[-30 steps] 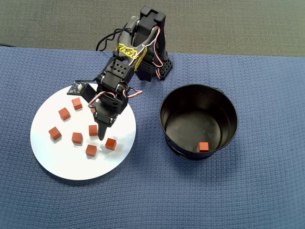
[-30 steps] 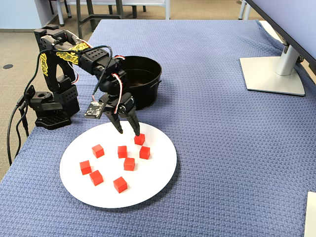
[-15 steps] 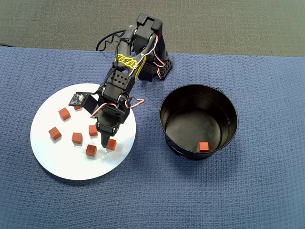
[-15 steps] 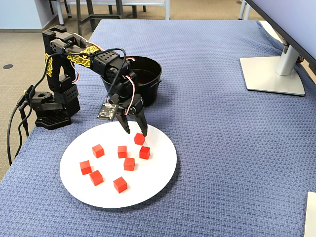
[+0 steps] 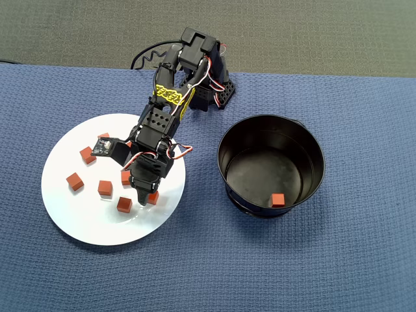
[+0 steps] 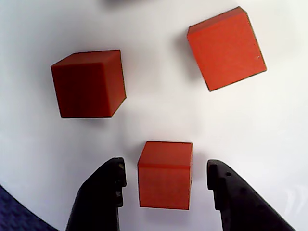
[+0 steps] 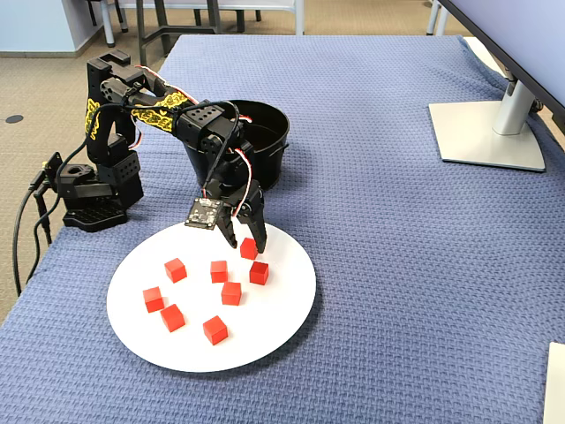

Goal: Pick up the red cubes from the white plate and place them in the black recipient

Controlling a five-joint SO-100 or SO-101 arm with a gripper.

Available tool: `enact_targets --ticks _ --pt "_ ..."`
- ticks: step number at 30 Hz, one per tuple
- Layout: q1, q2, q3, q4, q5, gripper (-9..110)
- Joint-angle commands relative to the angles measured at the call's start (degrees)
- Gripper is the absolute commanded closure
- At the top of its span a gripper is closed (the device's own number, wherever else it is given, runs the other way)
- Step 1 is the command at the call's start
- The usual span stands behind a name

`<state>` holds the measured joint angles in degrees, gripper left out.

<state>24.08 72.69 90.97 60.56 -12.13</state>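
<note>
red cube (image 6: 164, 174) between open gripper (image 6: 166, 179) fingers

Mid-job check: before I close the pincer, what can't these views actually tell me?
- Exact count of red cubes on the white plate: overhead view, the arm covers some.
- Pincer height above the plate: wrist view only shows its open fingers either side of one cube.
- Inside the black recipient: fixed view, arm and near wall hide it; overhead shows one cube.

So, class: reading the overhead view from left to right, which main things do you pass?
White plate with red cubes → gripper, open around a cube on the plate's right side → black pot → the single red cube inside the pot.
</note>
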Motion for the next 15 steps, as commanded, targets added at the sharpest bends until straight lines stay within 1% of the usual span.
enact_targets --ticks 1,9,11,13,15 --pt "-0.35 0.35 -3.69 -1.58 -1.32 89" --pt "-1.32 0.70 -2.81 -1.85 -0.97 91" --pt "-1.49 0.79 -2.72 -2.02 -0.79 94" --pt "-1.41 0.79 -2.72 -2.29 -0.53 100" --pt "-1.14 0.97 -2.64 -2.81 -0.35 101"
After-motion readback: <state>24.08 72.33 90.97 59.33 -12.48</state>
